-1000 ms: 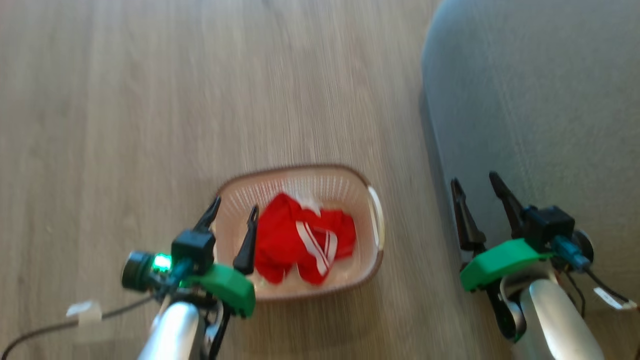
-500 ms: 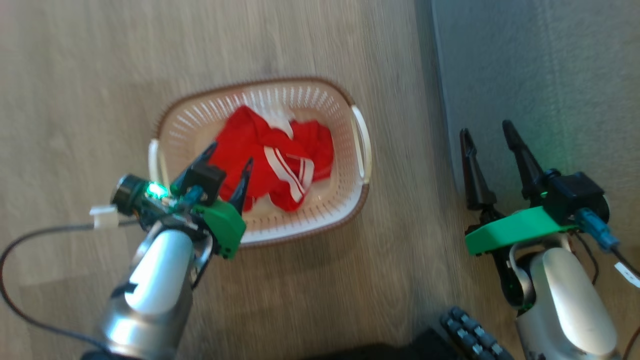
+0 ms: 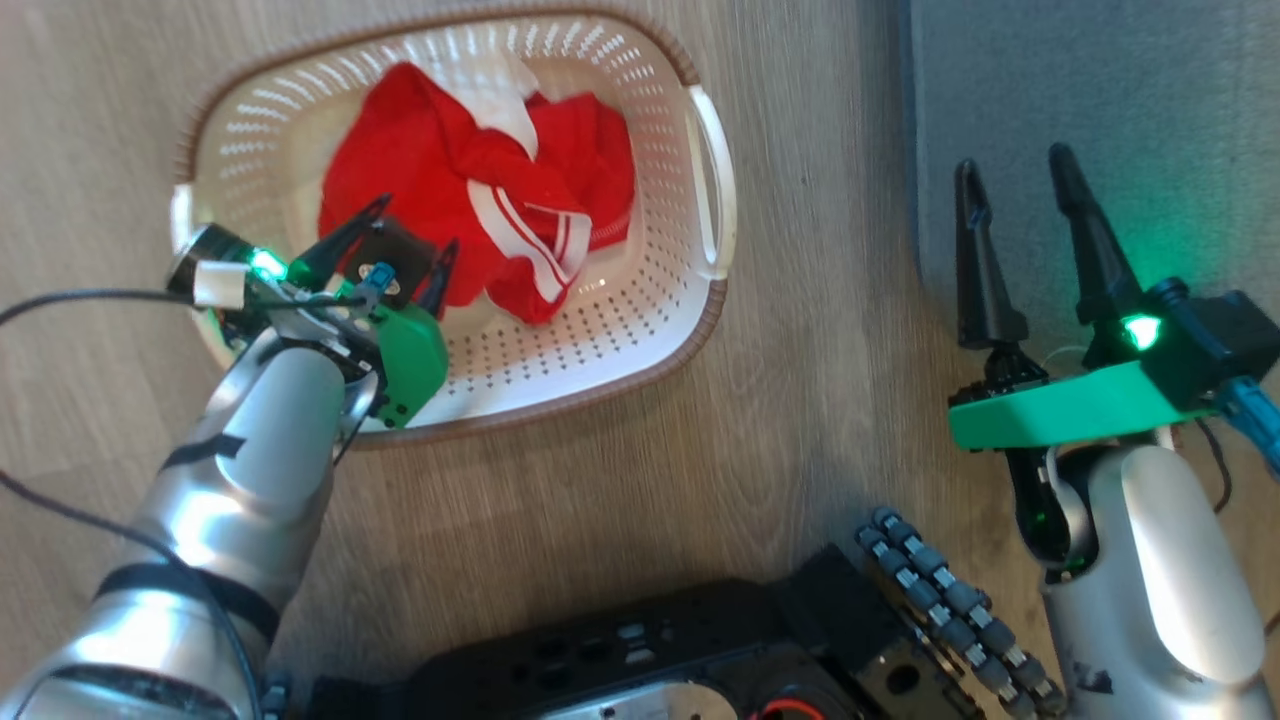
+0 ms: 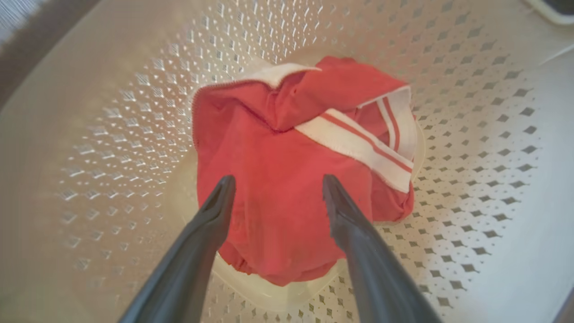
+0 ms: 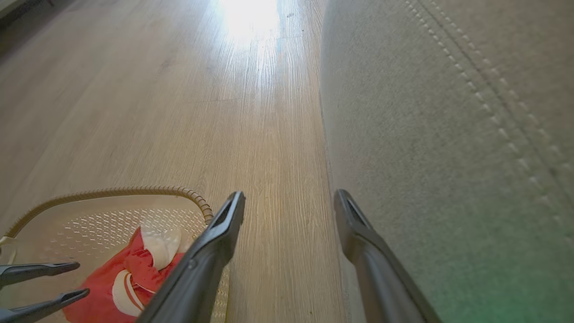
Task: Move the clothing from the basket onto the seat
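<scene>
Head view: the clothing [image 3: 470, 210] lies bunched in the basket [image 3: 620, 330] at upper left. The left pincer [image 3: 418, 222] hangs released over the heap's lower-left edge and is the nearer arm. The right pincer [image 3: 1012, 158], also released, points at the seat [image 3: 1100, 80] at right, well apart from the basket.

Left wrist view: the red heap lies straight ahead between the 2 spread fingers [image 4: 215, 211], its white-striped band slanting toward the right.

Right wrist view: the seat is at right, the basket at lower left.

My fingers [image 4: 195, 251] are dark grey; the clothing [image 4: 278, 202] is bright red with white stripe bands; the basket [image 3: 650, 330] cream, perforated, brown-rimmed; the seat [image 5: 448, 134] grey, pale-stitched.
</scene>
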Available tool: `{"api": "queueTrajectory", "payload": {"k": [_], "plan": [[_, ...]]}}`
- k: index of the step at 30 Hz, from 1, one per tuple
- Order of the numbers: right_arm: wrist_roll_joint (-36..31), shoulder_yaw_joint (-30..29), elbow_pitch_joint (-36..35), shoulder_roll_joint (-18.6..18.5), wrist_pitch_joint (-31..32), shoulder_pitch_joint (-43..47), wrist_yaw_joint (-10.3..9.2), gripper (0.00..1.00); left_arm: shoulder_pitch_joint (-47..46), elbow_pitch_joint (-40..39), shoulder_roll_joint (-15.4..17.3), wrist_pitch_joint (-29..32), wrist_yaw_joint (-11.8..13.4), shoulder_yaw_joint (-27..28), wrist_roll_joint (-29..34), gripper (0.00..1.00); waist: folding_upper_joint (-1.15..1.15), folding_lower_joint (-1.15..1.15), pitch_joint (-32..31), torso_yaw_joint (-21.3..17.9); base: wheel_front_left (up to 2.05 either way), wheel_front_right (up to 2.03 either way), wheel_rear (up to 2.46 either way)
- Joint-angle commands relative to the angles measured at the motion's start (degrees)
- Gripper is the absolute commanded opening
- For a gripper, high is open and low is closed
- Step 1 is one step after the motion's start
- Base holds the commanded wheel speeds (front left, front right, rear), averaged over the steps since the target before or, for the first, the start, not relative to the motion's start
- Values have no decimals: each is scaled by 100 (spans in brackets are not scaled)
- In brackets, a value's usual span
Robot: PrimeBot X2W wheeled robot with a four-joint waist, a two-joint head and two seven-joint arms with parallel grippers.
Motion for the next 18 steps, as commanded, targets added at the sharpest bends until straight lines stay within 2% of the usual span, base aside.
{"api": "queueTrajectory", "payload": {"k": [1,4,11,18], "plan": [[50,97,-180,23,-54,194,-1,100,57,8,155,-70,28,67,64,100,0,-1,190,-104,0,0,0],[64,140,-287,23,-54,222,-1,100,-204,368,143,-70,5,-70,126,100,0,-1,293,-162,0,0,0],[72,244,-443,23,-54,331,-1,100,-744,1386,48,-33,133,-234,204,100,0,-1,390,-266,0,0,0],[116,367,-487,23,-54,364,-1,100,-982,1683,-17,248,21,-223,61,100,0,-1,422,-356,0,0,0]]}}
